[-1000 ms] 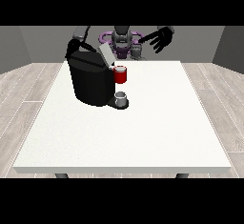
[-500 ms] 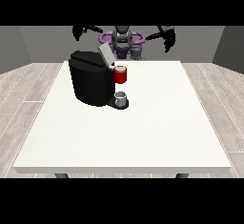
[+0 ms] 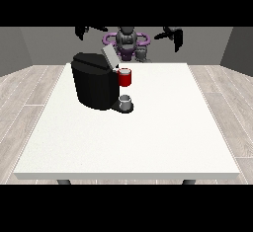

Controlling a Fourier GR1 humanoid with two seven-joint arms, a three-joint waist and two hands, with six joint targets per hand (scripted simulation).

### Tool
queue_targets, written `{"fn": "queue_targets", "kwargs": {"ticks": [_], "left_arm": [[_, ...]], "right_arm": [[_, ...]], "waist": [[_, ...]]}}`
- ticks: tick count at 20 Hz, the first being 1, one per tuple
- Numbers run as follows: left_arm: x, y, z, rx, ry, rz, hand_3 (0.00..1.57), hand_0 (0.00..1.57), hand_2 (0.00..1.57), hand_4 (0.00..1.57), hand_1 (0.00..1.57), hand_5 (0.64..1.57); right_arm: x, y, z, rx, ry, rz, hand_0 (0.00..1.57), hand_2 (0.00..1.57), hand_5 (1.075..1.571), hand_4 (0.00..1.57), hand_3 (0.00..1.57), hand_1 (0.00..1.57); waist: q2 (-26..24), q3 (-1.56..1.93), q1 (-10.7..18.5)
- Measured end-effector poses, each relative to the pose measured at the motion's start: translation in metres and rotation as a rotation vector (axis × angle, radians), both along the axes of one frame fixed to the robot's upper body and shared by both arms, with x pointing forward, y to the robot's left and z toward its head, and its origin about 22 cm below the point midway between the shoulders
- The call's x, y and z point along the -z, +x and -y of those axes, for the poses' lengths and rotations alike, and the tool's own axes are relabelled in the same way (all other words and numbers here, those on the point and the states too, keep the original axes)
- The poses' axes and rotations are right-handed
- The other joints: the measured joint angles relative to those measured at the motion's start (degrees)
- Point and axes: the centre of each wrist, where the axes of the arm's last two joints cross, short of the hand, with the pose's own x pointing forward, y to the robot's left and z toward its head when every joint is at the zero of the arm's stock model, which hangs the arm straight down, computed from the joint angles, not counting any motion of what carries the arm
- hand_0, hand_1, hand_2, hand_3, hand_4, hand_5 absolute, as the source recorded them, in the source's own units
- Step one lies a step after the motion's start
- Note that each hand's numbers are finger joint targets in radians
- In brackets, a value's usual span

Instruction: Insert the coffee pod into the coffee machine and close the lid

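The black coffee machine (image 3: 95,85) stands on the white table (image 3: 148,137), left of the middle. Its grey lid (image 3: 108,56) is tilted up at the top. A red thing at the machine (image 3: 125,77) sits at its front, and a grey thing (image 3: 126,100) rests on the base below it; I cannot tell whether this is the pod. The hand at the view's left (image 3: 84,30) is raised high above and behind the machine, touching nothing. The hand at the view's right (image 3: 172,33) is also raised, far to the right of the machine.
The robot's torso (image 3: 127,42) with purple parts is behind the table's far edge. Wooden floor surrounds the table on both sides.
The hand at the view's left has left the machine's top and risen. The hand at the view's right has moved up and outward. The machine has not moved.
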Motion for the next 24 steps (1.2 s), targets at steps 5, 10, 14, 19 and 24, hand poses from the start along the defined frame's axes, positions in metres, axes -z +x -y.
{"fn": "queue_targets", "kwargs": {"ticks": [5,10,14,19,24], "left_arm": [[-0.011,-0.004,0.005,0.011,-0.022,0.040,0.00,0.00,0.00,0.38,0.00,1.571],[-0.026,-0.009,0.009,0.006,-0.022,0.073,0.00,0.00,0.00,0.35,0.00,1.571],[-0.040,-0.012,0.003,-0.022,-0.014,0.119,0.00,0.00,0.00,0.26,0.00,1.571],[-0.055,-0.023,-0.005,-0.033,-0.016,0.156,0.00,0.00,0.00,0.37,0.00,1.571],[-0.060,-0.037,-0.013,-0.043,-0.019,0.198,0.00,0.00,0.00,0.37,0.00,1.571]], "right_arm": [[-0.008,0.016,0.001,0.027,0.070,-0.013,0.00,0.00,1.571,0.09,0.00,0.00],[-0.012,0.028,0.006,0.039,0.137,-0.025,0.00,0.00,1.571,0.15,0.00,0.00],[-0.013,0.035,-0.005,0.001,0.147,-0.026,0.00,0.00,1.571,0.00,0.00,0.00],[-0.021,0.046,-0.012,-0.036,0.141,-0.026,0.00,0.00,1.571,0.00,0.00,0.00],[-0.028,0.056,-0.026,-0.076,0.124,0.004,0.00,0.00,1.571,0.00,0.00,0.00]], "waist": [[2.78,0.01,1.88],[5.30,0.02,2.81],[7.95,0.01,1.94],[10.05,0.01,1.54],[12.65,0.01,1.49]]}}
